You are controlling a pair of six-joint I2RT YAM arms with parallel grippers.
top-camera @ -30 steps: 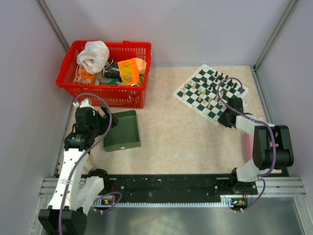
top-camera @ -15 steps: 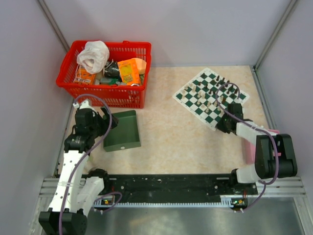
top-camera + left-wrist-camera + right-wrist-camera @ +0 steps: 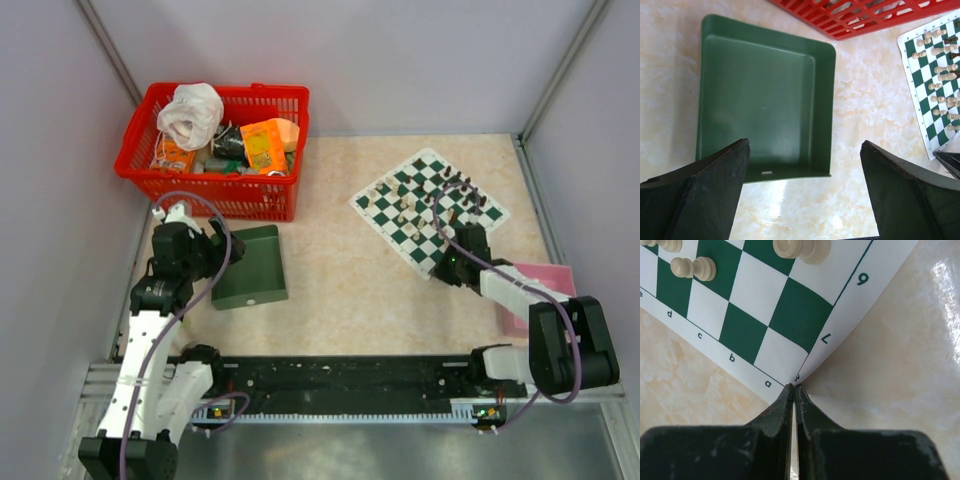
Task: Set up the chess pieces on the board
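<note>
The green and white checked board (image 3: 428,201) lies at the back right of the table, turned like a diamond, with several black and cream chess pieces (image 3: 434,192) standing on it. My right gripper (image 3: 449,266) is shut on the board's near corner (image 3: 800,371), and the pinched corner is lifted. Cream pieces (image 3: 692,267) stand on squares just beyond it. My left gripper (image 3: 217,247) is open and empty, above the dark green tray (image 3: 765,95). The board's left edge also shows in the left wrist view (image 3: 932,85).
A red basket (image 3: 214,148) full of items stands at the back left, just behind the green tray (image 3: 249,266). A pink object (image 3: 537,290) lies at the right, near my right arm. Walls close in the table on three sides.
My right gripper has pulled the board by its corner toward the near left. The board and its pieces have slid and turned with it. The left arm has barely moved.
</note>
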